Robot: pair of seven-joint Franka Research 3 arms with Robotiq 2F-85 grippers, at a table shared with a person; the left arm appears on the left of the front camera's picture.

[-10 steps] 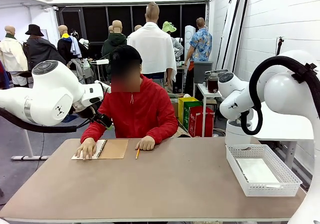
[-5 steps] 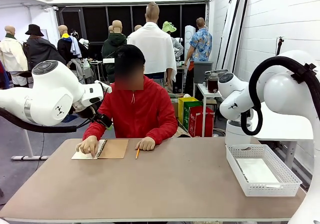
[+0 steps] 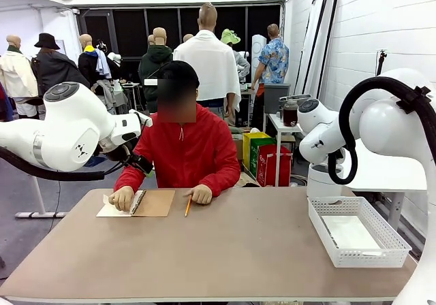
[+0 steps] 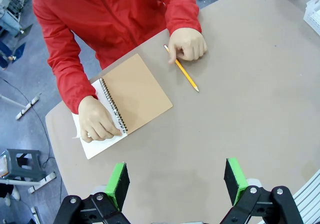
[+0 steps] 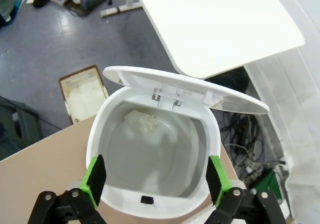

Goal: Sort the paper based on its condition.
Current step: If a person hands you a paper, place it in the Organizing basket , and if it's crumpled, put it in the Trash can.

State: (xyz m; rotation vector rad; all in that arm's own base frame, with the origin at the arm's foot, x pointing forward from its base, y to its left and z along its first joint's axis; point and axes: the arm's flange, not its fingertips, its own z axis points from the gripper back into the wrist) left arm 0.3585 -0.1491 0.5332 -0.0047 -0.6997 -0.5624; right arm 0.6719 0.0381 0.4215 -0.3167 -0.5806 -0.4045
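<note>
A flat white sheet of paper [image 3: 351,233] lies in the white mesh basket [image 3: 371,257] at the table's right end. In the right wrist view a crumpled white wad of paper [image 5: 142,121] rests inside an open white bin [image 5: 96,134], and my right gripper [image 5: 155,176] hangs open just above the bin's mouth, holding nothing. My left gripper [image 4: 176,181] is open high over the table, looking down on a brown-covered spiral notebook [image 4: 137,91]. The person's hand [image 4: 97,124] presses on the notebook's white page [image 4: 100,146].
A yellow pencil [image 4: 182,70] lies by the person's other hand [image 4: 189,44]. The person in a red jacket [image 3: 184,152] sits at the far edge. The bin's lid [image 5: 200,91] stands up behind it. A white side table [image 5: 215,19] is beyond the bin.
The person's hand on the notebook has shifted slightly and the page's left edge has lifted a little. Both arms stay where they were.
</note>
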